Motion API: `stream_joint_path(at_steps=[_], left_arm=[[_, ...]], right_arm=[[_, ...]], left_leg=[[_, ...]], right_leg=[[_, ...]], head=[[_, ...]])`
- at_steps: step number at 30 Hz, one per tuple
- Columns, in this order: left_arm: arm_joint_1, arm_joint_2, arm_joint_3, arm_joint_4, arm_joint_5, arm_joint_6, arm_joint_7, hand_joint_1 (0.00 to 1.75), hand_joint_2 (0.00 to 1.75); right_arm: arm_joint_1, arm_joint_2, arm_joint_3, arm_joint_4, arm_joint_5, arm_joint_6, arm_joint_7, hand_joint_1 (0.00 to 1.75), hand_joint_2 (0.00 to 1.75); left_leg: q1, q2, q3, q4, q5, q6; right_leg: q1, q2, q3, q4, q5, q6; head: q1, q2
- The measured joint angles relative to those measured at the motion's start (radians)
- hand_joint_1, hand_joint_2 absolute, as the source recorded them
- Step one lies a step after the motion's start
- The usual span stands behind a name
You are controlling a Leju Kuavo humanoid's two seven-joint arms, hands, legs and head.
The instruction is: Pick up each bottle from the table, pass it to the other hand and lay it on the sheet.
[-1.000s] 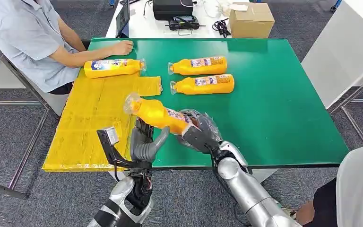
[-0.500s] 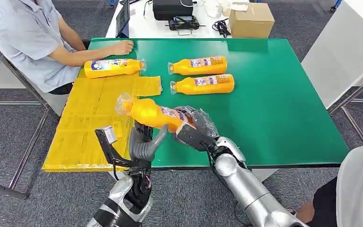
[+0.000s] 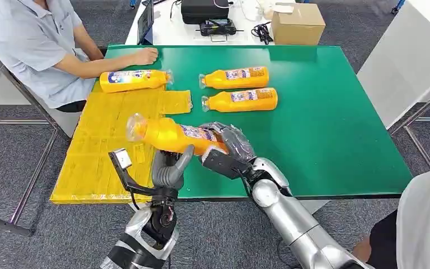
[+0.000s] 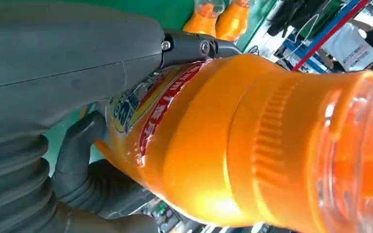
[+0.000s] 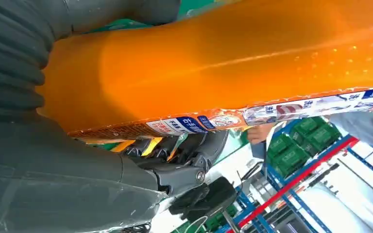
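Low in the frame's centre, 1 bottle point(image 3: 173, 136) is gripped by the right hand point(image 3: 228, 147); the left hand point(image 3: 169, 168) is cupped beneath, its grip unclear. Premature release risks a drop.

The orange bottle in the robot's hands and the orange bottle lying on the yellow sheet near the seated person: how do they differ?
The orange plastic bottle in the robot's hands is up in the air, gripped by the right hand with the left hand at it; the orange bottle on the yellow sheet lies flat, untouched. The held one's clear cap points toward the robot's left, the resting one's toward its right. Both look the same shape, with a similar label.
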Motion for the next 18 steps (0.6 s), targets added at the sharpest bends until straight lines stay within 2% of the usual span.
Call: stream_joint_path(at_steps=[4,9,10,11,12,13,18], left_arm=[[-0.001,-0.002,0.020,-0.006,-0.011,-0.010,-0.019,0.00,1.75],[-0.003,-0.006,0.050,-0.038,-0.089,0.060,-0.068,0.00,1.75],[-0.004,-0.007,0.055,-0.045,-0.104,0.075,-0.073,0.72,1.75],[-0.004,-0.008,0.058,-0.049,-0.114,0.088,-0.078,1.22,1.75],[-0.005,-0.008,0.059,-0.052,-0.127,0.105,-0.085,1.22,1.75],[-0.007,-0.010,0.060,-0.052,-0.140,0.124,-0.094,1.75,1.75],[-0.019,-0.016,0.061,-0.052,-0.178,0.172,-0.131,1.75,1.75]], right_arm=[[-0.002,0.000,0.008,-0.001,0.006,0.006,-0.001,1.75,1.75],[-0.003,0.002,0.024,-0.001,0.014,0.007,-0.001,1.75,1.75],[-0.003,0.003,0.027,-0.001,0.016,0.007,-0.001,1.75,1.75],[-0.003,0.003,0.030,-0.001,0.016,0.007,-0.001,1.75,1.75],[-0.003,0.005,0.032,-0.001,0.016,0.007,-0.001,1.75,1.75],[-0.003,0.006,0.034,-0.001,0.016,0.007,0.000,1.75,1.75],[-0.004,0.015,0.039,-0.001,0.009,0.011,0.000,1.75,1.75]], left_leg=[[0.000,0.000,0.000,0.000,0.000,0.000],[0.000,0.000,0.000,0.000,0.000,0.000],[0.000,0.000,0.000,0.000,0.000,0.000],[0.000,0.000,0.000,0.000,0.000,0.000],[0.000,0.000,0.000,0.000,0.000,0.000],[0.000,0.000,0.000,0.000,0.000,0.000],[0.000,0.000,0.000,0.000,0.000,0.000]], right_leg=[[0.000,0.000,0.000,0.000,0.000,0.000],[0.000,0.000,0.000,0.000,0.000,0.000],[0.000,0.000,0.000,0.000,0.000,0.000],[0.000,0.000,0.000,0.000,0.000,0.000],[0.000,0.000,0.000,0.000,0.000,0.000],[0.000,0.000,0.000,0.000,0.000,0.000],[0.000,0.000,0.000,0.000,0.000,0.000]], head=[[0.000,0.000],[0.000,0.000],[0.000,0.000],[0.000,0.000],[0.000,0.000],[0.000,0.000],[0.000,0.000]])
